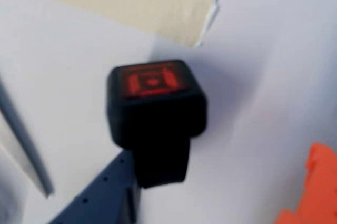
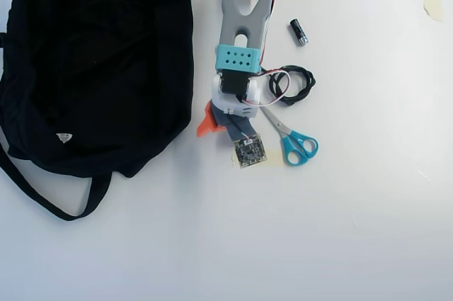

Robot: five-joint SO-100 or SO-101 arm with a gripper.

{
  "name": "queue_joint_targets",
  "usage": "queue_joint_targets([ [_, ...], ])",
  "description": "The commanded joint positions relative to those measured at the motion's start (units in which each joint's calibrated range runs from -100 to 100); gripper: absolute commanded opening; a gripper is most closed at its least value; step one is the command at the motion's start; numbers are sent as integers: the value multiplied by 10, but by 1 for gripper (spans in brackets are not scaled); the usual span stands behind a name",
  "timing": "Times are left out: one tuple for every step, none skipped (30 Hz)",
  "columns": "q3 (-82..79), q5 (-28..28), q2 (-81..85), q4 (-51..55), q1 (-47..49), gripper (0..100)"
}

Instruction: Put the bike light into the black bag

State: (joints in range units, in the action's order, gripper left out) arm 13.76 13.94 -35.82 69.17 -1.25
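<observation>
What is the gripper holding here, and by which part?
Nothing is held: in the wrist view the bike light sits on the table between the gripper's open jaws, the orange one well clear.
</observation>
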Motion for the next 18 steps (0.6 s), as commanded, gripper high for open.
queue_joint_targets([
  [9, 2, 4, -4, 1, 36],
  [9, 2, 4, -4, 1, 36],
  [9, 2, 4, -4, 1, 36],
  [9, 2, 4, -4, 1, 36],
  [9, 2, 4, -4, 1, 36],
  [9, 2, 4, -4, 1, 36],
  [9, 2, 4, -4, 1, 36],
  [9, 2, 4, -4, 1, 36],
  [9, 2, 4, -4, 1, 36],
  [9, 2, 4, -4, 1, 36],
  [9, 2, 6, -4, 1, 36],
  [9, 2, 9, -4, 1, 36],
  [9, 2, 12, -4, 1, 36],
  [10, 2, 15, -4, 1, 36],
  [11, 2, 16, -4, 1, 36],
  [14, 2, 16, -4, 1, 36],
  [23, 2, 16, 0, 1, 36],
  [31, 2, 16, 3, 1, 36],
])
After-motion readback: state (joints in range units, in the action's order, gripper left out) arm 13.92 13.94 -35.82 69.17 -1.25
